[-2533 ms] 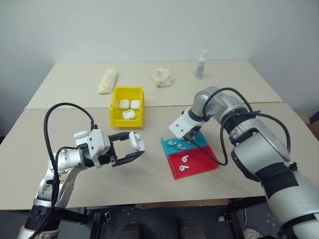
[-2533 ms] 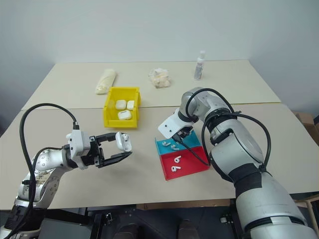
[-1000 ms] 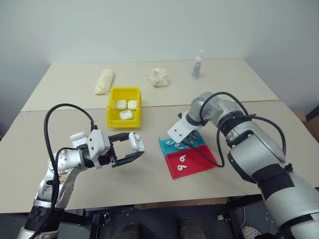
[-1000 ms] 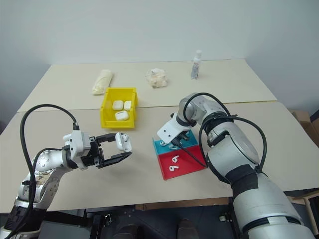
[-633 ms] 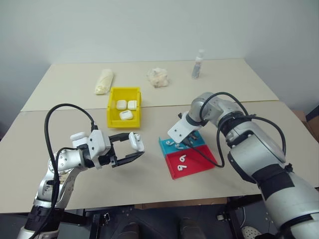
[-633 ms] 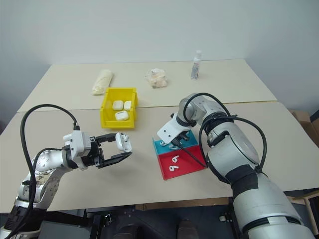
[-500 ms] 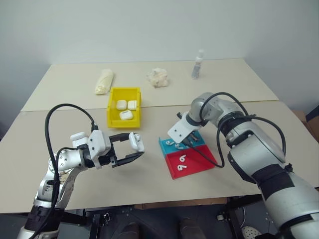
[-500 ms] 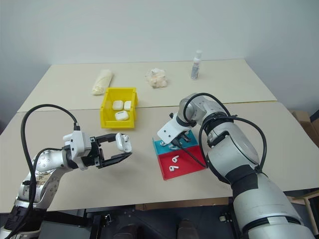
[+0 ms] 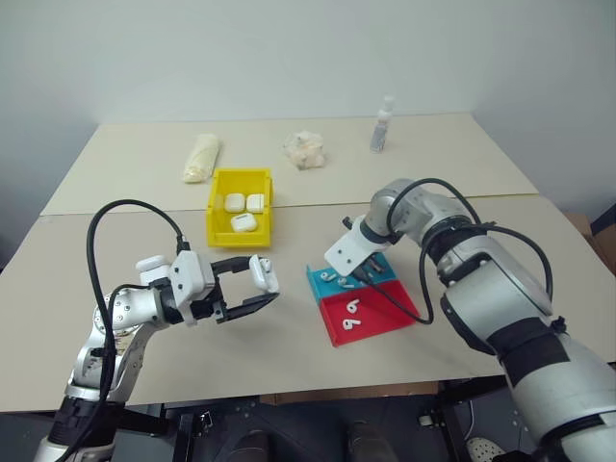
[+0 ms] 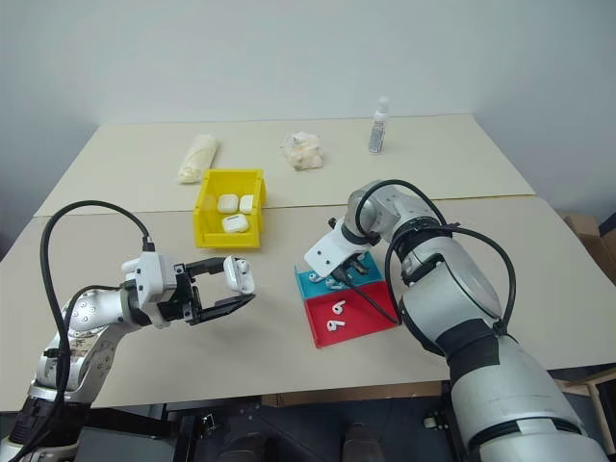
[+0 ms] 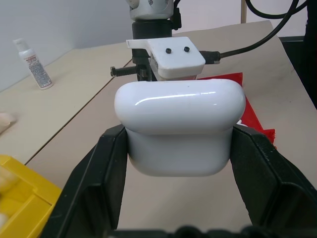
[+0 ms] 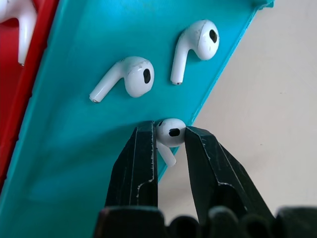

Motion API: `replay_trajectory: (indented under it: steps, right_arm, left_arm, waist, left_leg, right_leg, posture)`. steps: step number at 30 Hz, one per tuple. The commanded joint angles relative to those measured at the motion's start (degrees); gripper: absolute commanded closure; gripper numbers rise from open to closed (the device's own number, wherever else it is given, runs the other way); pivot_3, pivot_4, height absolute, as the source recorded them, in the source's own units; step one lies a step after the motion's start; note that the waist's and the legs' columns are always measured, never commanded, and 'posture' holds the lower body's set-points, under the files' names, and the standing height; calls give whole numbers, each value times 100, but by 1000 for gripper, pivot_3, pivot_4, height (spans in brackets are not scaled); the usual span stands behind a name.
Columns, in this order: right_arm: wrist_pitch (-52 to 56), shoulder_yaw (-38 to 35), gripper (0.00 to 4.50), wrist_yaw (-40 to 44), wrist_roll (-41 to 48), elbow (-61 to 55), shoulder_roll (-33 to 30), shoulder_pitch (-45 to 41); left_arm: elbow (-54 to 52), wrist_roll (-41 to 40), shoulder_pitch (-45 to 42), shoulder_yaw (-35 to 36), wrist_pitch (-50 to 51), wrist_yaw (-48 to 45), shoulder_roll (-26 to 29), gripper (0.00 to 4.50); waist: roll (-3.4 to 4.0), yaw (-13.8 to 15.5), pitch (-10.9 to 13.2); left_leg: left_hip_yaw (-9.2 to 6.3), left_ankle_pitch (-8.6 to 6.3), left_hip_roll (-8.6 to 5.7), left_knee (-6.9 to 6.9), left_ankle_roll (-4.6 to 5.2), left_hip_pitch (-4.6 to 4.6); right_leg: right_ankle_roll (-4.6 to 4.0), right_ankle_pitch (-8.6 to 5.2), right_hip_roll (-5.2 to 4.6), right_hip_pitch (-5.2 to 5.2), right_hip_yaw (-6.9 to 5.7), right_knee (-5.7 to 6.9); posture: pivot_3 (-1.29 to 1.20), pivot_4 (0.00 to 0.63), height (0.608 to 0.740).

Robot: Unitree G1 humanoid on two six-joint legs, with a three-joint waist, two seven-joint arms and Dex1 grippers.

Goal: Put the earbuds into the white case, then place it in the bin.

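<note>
The right claw (image 12: 171,136) is pinched on one earbud (image 12: 170,133) at the edge of the blue tray (image 12: 79,144), pointing steeply down; two more earbuds (image 12: 130,77) lie loose on the blue just beyond it, and others rest on the red tray (image 9: 380,313) adjoining on the near side; the left claw (image 11: 179,148) is clamped across the white case (image 11: 179,126), holding it above the bench (image 9: 289,337) to the left of the trays, level and facing the right arm; its lid looks open in the left wrist view, so it would likely need no opening before the next earbud goes in; by my reading the task is early: one earbud gripped, one already in the case, and the case not yet in the yellow bin (image 9: 243,219), which sits farther back with three like cases already inside; a wrapped roll (image 9: 202,157), a crumpled wad (image 9: 306,149) and a small bottle (image 9: 382,125) stand at the far side, well clear; nothing blocks the gap between the two claws.
</note>
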Motion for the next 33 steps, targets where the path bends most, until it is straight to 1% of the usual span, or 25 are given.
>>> replay_trajectory:
  steps: [1, 5, 7, 9, 11, 13, 14, 16, 18, 19, 21, 23, 25, 28, 33]
  right_arm:
    - [104, -426, 3670, 272, 456, -334, -234, -70]
    - [306, -871, 3670, 568, 964, -874, -479, 4]
    - [630, -1226, 3670, 826, 1427, -1510, -711, 166]
    - [1301, -1662, 3670, 1105, 2020, -2517, -1007, 485]
    - [2244, -2123, 3670, 1216, 2600, -3682, -1270, 883]
    - [3304, -2604, 3670, 1188, 3158, -4900, -1560, 1321]
    - [4056, -2979, 3670, 1091, 3540, -5681, -1758, 1635]
    - [5029, -3372, 3670, 910, 3982, -6672, -2004, 2032]
    - [6177, -3850, 3670, 611, 4579, -7594, -2188, 2381]
    - [7047, -4288, 3670, 333, 5136, -8195, -2240, 2573]
    - [8212, -4914, 3670, -161, 5967, -9059, -2269, 2860]
    - [8813, -5254, 3670, -555, 6478, -9546, -2266, 3026]
    - [9679, -5785, 3670, -1233, 7336, -10064, -2021, 3136]
    - [10279, -6306, 3670, -2092, 8346, -10607, -1683, 3332]
    - [10354, -6604, 3670, -3311, 9737, -11022, -1316, 3704]
  left_arm:
    - [-146, -142, -148, 20, -17, -42, -14, 1719]
    - [-162, -228, -266, 3, 63, -58, -68, 1719]
    - [-202, -286, -353, -27, 113, -68, -110, 1719]
    - [-252, -403, -448, -47, 178, -83, -171, 1719]
    - [-335, -516, -529, -72, 280, -73, -220, 1719]
    - [-429, -632, -622, -124, 375, -71, -289, 1719]
    - [-494, -730, -701, -169, 445, -74, -341, 1719]
    - [-566, -830, -788, -207, 541, -80, -402, 1719]
    - [-609, -917, -913, -246, 639, -62, -467, 1719]
    - [-641, -983, -1042, -303, 705, -33, -555, 1719]
    - [-669, -1064, -1236, -385, 787, -22, -704, 1719]
    - [-671, -1095, -1347, -431, 831, -35, -792, 1719]
    - [-617, -1071, -1588, -571, 882, 7, -978, 1719]
    - [-553, -1048, -1860, -719, 932, 47, -1254, 1719]
    - [-499, -977, -2022, -813, 930, 55, -1489, 1719]
  waist:
    - [0, 0, 0]
    - [0, 2, 0]
    - [0, 11, 0]
    - [-1, 25, 0]
    - [-1, 55, 0]
    - [-1, 101, 0]
    - [-1, 135, 0]
    - [0, 200, 0]
    - [-1, 239, 0]
    - [-1, 275, 0]
    - [-1, 312, 0]
    - [-2, 314, -1]
    - [-2, 313, -2]
    - [-4, 323, -3]
    - [-4, 308, -3]
  left_leg:
    - [0, 0, 0, 0, 0, -1]
    - [0, -1, 0, 0, 2, -1]
    - [0, -5, 0, 0, 9, -1]
    - [-1, -6, 0, 0, 11, -3]
    - [-2, -9, -2, 1, 16, -8]
    - [-3, -13, -3, 3, 22, -11]
    - [-1, -15, -3, 8, 26, -12]
    - [-6, -17, -3, 16, 30, -20]
    - [-7, -21, -4, 29, 37, -24]
    - [-6, -22, -5, 33, 38, -23]
    - [-8, -25, -4, 36, 42, -20]
    - [-8, -25, -4, 35, 44, -18]
    - [-5, -29, -5, 36, 50, -16]
    - [-5, -29, -6, 39, 52, -16]
    - [-5, -31, -7, 38, 55, -15]
  right_leg:
    - [0, 0, 0, 0, 0, -1]
    - [0, 0, -1, 1, 0, -2]
    - [0, 0, -1, 0, 0, -1]
    - [0, 0, -2, 2, -1, -2]
    - [0, 0, -6, 0, -1, -2]
    - [0, 0, -7, 1, -1, -4]
    - [0, 0, -8, -1, 0, -3]
    - [0, 0, -7, 0, -5, -4]
    - [0, 0, -8, 3, -5, -3]
    - [0, 0, -8, 6, -5, -3]
    - [0, 0, -7, 11, -5, -2]
    - [0, 0, -7, 14, -5, -2]
    - [0, 0, -7, 18, -3, -5]
    - [0, 0, -7, 20, -3, -4]
    - [1, 0, -6, 22, -2, -7]
  posture:
    - [0, 150, 740]
    - [0, 150, 740]
    - [0, 150, 740]
    - [0, 150, 740]
    - [0, 150, 740]
    - [0, 150, 740]
    - [0, 150, 740]
    - [0, 150, 740]
    - [0, 150, 740]
    - [0, 150, 740]
    - [0, 150, 740]
    - [0, 150, 740]
    - [0, 150, 740]
    - [0, 150, 740]
    - [0, 150, 740]
